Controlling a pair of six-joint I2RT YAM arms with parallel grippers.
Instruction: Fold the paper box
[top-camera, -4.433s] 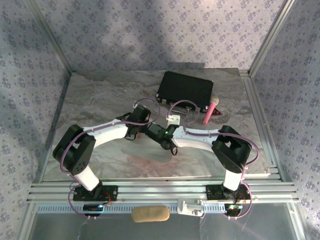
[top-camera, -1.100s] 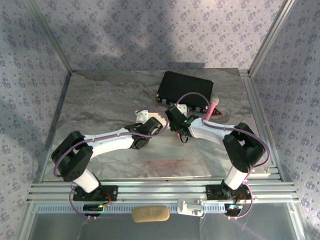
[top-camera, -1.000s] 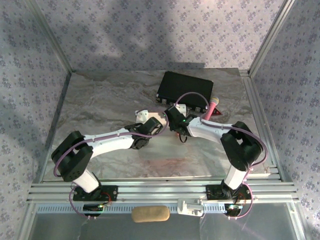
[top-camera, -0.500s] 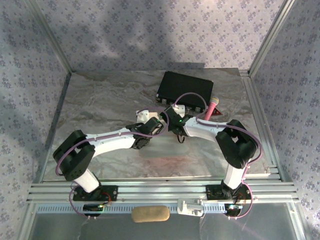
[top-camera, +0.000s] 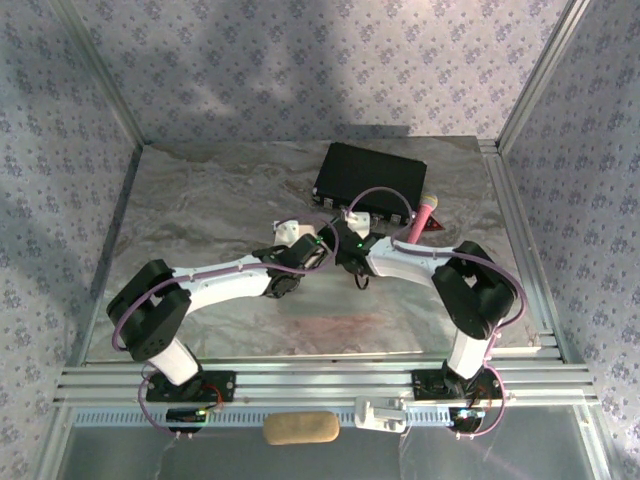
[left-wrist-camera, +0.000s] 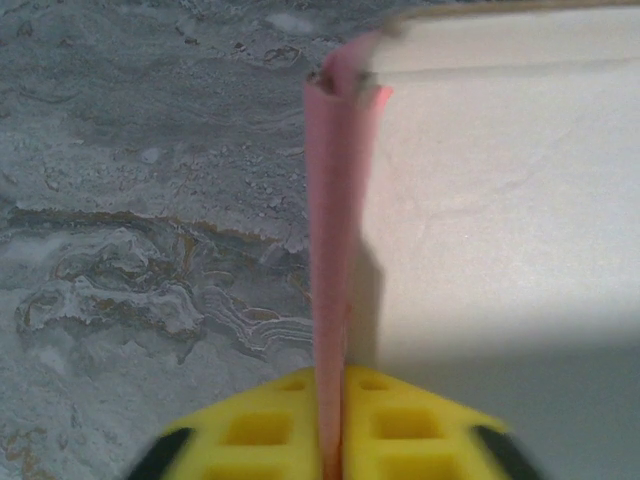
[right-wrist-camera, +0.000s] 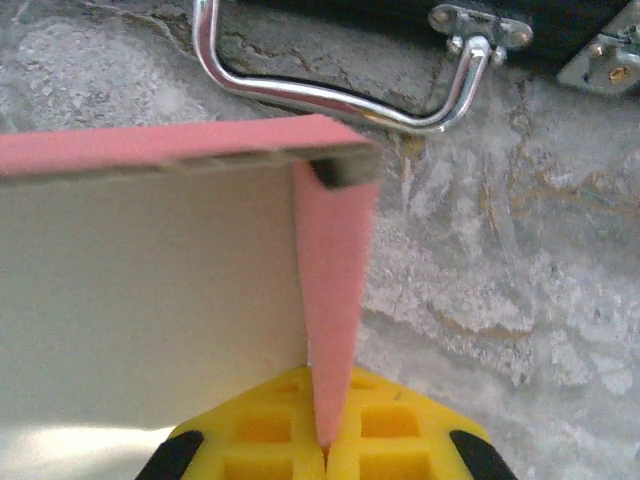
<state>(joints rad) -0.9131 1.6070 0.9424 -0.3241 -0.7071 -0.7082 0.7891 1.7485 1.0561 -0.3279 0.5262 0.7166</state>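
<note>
You have the paper box (right-wrist-camera: 150, 280) on the table (top-camera: 200, 200) just on the near side of the black case (top-camera: 370, 178), close enough that the case's metal handle (right-wrist-camera: 330, 95) lies right beyond the box's far wall. Both arms meet there, in front of the case's near long edge.

The left gripper (left-wrist-camera: 333, 400) is pinched on an upright pink wall seen edge-on, its yellow pads (left-wrist-camera: 400, 435) tight against either face, with the pale inner panel to one side. The right gripper (right-wrist-camera: 325, 430) is closed the same way on another pink upright, where it meets the wall that runs across toward the case.

By the look of it you are in the wall-raising step: the sides stand up and corners are formed, but the box is not closed, so the job seems about midway. Next you probably need to fold one held wall inward or tuck it at its corner while the other hold steadies the box. Move both holds together and level, since thin card buckles under a twist. You have little room to push toward the case before the handle is in the way.

No brand, label or lettering can be read on the card, the case or the pink microphone (top-camera: 424, 218) at the case's right end.
</note>
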